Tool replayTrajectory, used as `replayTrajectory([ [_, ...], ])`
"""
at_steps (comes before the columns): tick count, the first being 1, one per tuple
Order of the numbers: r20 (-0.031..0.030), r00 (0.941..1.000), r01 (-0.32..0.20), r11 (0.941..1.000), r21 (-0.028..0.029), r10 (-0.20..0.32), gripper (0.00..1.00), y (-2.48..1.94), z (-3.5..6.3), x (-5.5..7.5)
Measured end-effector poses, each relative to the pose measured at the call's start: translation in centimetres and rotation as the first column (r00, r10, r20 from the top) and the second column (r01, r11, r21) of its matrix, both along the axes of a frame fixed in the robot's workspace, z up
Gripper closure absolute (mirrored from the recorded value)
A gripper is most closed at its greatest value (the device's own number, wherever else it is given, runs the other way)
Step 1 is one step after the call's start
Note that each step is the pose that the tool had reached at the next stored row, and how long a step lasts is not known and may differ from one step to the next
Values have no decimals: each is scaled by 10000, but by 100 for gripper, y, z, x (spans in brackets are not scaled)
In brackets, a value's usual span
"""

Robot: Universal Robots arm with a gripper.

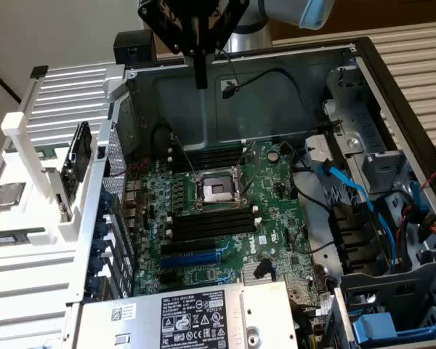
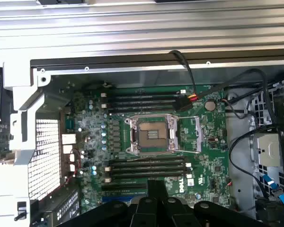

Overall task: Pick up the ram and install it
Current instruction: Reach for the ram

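Exterior view: open computer case (image 1: 174, 102), green motherboard (image 1: 225, 218) inside, fingers (image 1: 200, 73) clenched empty above the case. Ram (image 1: 78, 154) stands in the white rack (image 1: 20, 131) on the exterior view's left; grasping it squarely across its upper edge seems wisest.

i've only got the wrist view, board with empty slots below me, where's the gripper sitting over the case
Observer: The gripper hangs shut by the far rim of the case, high above the board.
Operator: anything parked outside the case
Observer: A white rack stands at the exterior view's left, with a square silver chip lying on it.
Operator: what's beyond the board where the gripper blocks my view
Observer: A grey metal box with a black label, against the board's near edge.
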State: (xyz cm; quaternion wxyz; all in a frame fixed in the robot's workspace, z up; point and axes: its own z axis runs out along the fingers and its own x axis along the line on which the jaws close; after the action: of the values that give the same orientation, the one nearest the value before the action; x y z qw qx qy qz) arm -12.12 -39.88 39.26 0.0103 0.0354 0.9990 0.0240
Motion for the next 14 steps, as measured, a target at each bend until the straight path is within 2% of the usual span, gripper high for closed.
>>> replayTrajectory([
  [14, 2, 10000, -1, 10000, 0, 1, 90, 0, 0, -5],
])
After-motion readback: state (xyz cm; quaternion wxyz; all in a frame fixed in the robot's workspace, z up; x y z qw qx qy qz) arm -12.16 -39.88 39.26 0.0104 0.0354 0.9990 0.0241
